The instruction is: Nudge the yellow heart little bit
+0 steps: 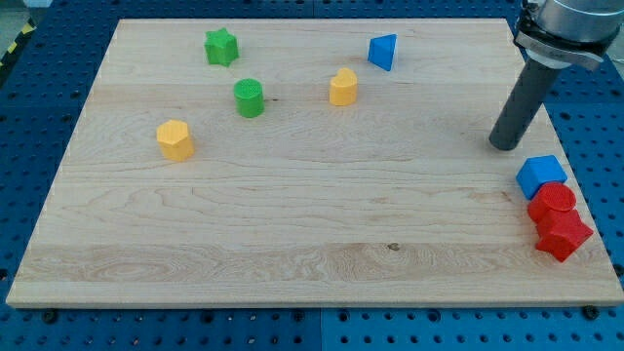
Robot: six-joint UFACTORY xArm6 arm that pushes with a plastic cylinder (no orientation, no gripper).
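Observation:
The yellow heart (342, 87) lies on the wooden board (312, 244) a little right of centre near the view's top. My tip (506, 146) rests on the board far to the heart's right and slightly lower, touching no block. A blue block (541, 175) sits just below and right of the tip.
A yellow hexagon (175, 139) lies at the left. A green star (221, 46) and a green cylinder (249, 97) are at upper left. A blue triangle (383, 51) sits just above and right of the heart. A red cylinder (557, 200) and a red star (563, 234) crowd the right edge.

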